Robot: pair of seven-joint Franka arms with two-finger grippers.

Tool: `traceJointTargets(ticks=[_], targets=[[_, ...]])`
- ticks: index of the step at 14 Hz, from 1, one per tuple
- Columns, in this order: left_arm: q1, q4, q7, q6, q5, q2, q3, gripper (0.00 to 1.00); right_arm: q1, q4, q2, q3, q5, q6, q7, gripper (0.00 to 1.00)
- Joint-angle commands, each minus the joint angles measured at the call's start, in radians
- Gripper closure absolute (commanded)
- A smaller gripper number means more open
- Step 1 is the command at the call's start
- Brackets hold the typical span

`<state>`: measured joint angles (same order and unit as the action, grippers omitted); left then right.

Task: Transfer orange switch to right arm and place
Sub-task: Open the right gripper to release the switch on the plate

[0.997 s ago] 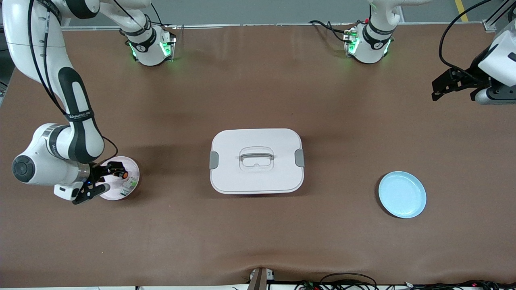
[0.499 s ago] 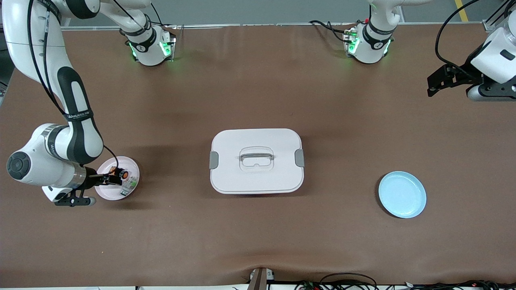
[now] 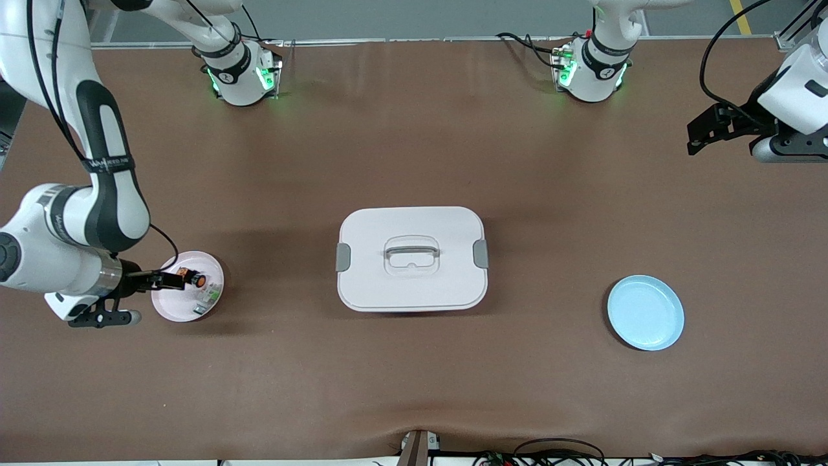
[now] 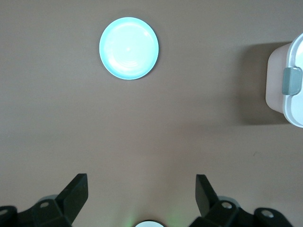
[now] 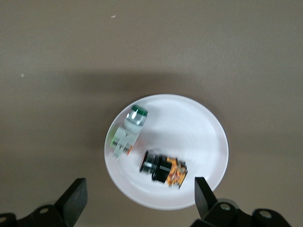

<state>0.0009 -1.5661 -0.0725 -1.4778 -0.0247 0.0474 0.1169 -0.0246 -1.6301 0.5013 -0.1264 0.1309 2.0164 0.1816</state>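
Observation:
The orange switch (image 3: pixel 193 279) lies on its side on a small pale pink plate (image 3: pixel 173 310) at the right arm's end of the table. In the right wrist view the switch (image 5: pixel 163 169) is black with an orange end. My right gripper (image 3: pixel 160 298) is open and empty, well above the plate's edge, with both fingertips clear of the switch. In the right wrist view the gripper (image 5: pixel 139 189) has its jaws wide apart. My left gripper (image 3: pixel 695 136) waits open and empty over bare table at the left arm's end; in the left wrist view the gripper (image 4: pixel 141 187) holds nothing.
A small white-and-green part (image 3: pixel 206 298) lies on the same plate beside the switch, also in the right wrist view (image 5: pixel 127 132). A white lidded box (image 3: pixel 412 259) stands mid-table. A light blue plate (image 3: pixel 645 312) sits toward the left arm's end, also in the left wrist view (image 4: pixel 129 48).
My right gripper has drawn back from the plate toward the right arm's end, open and empty. The switch stays on the plate. The left gripper held still.

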Motion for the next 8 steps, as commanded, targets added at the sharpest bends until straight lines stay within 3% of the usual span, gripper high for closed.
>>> traceJointTargets(ticks=[1,8], targets=[[0.005,0.011,-0.001,0.021,0.008,0.009,0.0,0.0,-0.008,-0.017,-0.076,0.008,-0.056,-0.095,-0.069,0.0],[0.007,0.026,-0.007,0.021,0.009,0.008,-0.003,0.0,-0.029,-0.03,-0.253,0.01,-0.1,-0.313,-0.139,0.0]])
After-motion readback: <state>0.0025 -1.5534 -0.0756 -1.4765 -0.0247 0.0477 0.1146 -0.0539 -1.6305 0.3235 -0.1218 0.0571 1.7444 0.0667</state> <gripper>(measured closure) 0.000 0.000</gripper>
